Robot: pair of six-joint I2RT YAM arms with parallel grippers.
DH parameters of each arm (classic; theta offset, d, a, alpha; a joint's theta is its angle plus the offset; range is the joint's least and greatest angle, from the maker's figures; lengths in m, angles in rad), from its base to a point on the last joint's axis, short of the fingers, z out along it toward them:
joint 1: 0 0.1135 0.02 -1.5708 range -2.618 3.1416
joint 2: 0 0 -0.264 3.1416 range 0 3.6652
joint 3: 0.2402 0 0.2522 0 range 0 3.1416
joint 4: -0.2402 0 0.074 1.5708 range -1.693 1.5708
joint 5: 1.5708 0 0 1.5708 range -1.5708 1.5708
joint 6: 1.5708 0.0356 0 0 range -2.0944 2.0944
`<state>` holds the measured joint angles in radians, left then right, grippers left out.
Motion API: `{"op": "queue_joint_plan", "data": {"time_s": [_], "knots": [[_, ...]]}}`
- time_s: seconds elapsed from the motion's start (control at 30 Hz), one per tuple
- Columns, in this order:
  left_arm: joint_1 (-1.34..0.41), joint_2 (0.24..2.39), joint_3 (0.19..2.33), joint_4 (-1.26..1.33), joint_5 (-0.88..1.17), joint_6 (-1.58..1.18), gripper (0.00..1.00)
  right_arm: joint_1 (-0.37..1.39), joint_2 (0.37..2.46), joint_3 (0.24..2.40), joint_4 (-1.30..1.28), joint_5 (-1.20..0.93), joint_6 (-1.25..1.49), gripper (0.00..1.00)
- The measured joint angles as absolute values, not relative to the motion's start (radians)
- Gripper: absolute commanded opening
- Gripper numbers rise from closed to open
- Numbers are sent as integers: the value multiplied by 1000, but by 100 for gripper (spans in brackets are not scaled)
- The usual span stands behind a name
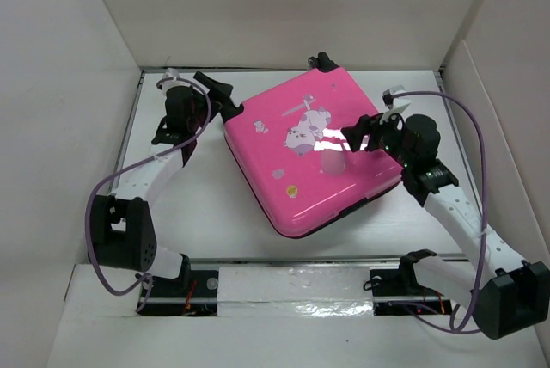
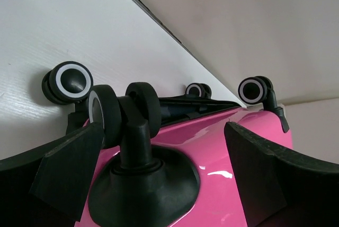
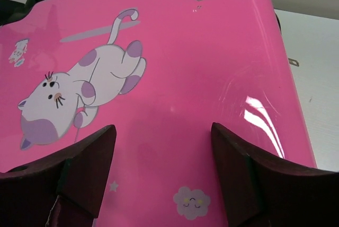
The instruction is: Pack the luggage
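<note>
The luggage (image 1: 296,174) is a glossy hot-pink hard-shell suitcase with a cartoon cat print. It lies flat and closed in the middle of the white table. My left gripper (image 1: 225,106) is open at its far-left corner. In the left wrist view the left gripper (image 2: 159,147) straddles a black wheel post (image 2: 136,137) on the pink shell (image 2: 222,184), gripping nothing. My right gripper (image 1: 354,138) hovers open over the right part of the lid. In the right wrist view the right gripper (image 3: 161,147) is just above the pink lid (image 3: 185,52), below the cat (image 3: 79,92).
White enclosure walls (image 1: 77,84) stand close on the left, back and right. Black wheels (image 2: 68,81) stick out toward the back wall (image 2: 238,20). A reflective strip (image 1: 292,286) runs along the near edge between the arm bases. Purple cables (image 1: 99,205) loop beside each arm.
</note>
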<state>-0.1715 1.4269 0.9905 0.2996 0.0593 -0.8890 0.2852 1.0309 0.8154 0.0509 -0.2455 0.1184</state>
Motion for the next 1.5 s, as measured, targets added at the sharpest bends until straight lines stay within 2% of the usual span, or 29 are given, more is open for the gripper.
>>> {"op": "queue_joint_plan", "data": {"time_s": [0.2,0.3,0.37,0.4,0.43,0.47,0.5,0.57,0.6,0.63,0.73,0.77,0.83,0.87,0.97,1.0,1.07,1.37,1.4,1.43,1.5], "knots": [[-159,1482,1032,297,70,-884,97,305,994,803,36,-223,110,78],[-157,1523,1032,298,70,-884,95,309,971,793,27,-180,106,68],[-157,1542,1027,295,66,-881,95,303,945,776,22,-142,101,31],[-157,1545,1021,295,64,-880,95,288,933,771,17,-132,104,19],[-157,1546,1014,295,62,-879,95,270,925,770,11,-126,108,9],[-157,1546,1010,296,60,-878,95,246,918,770,9,-120,113,8],[-157,1546,1007,297,61,-876,95,221,915,770,9,-115,120,9],[-157,1546,1001,310,70,-875,95,176,913,770,9,-105,134,18],[-159,1546,1000,317,75,-876,95,155,916,770,9,-97,143,25],[-163,1548,1000,325,77,-876,94,134,921,770,9,-86,152,40],[-178,1567,1000,361,80,-886,91,54,952,768,17,-68,191,58],[-184,1577,999,379,87,-894,89,22,967,765,27,-67,205,59],[-191,1597,994,430,103,-925,73,-60,1003,735,66,-74,242,59],[-194,1601,992,453,106,-936,73,-73,1012,728,68,-75,247,59],[-187,1607,979,505,104,-984,34,-120,1056,699,83,-86,285,59],[-181,1608,972,508,102,-992,13,-126,1060,697,89,-88,289,59],[-176,1614,965,527,107,-1002,0,-127,1056,686,107,-88,295,59],[-172,1590,997,445,122,-1002,0,-164,1036,638,150,-109,308,60],[-171,1588,1016,421,127,-1001,0,-168,1036,638,151,-113,308,62],[-170,1584,1034,402,133,-1000,0,-172,1037,638,151,-117,308,70],[-166,1578,1077,360,155,-999,0,-190,1040,638,156,-129,310,77]]}}
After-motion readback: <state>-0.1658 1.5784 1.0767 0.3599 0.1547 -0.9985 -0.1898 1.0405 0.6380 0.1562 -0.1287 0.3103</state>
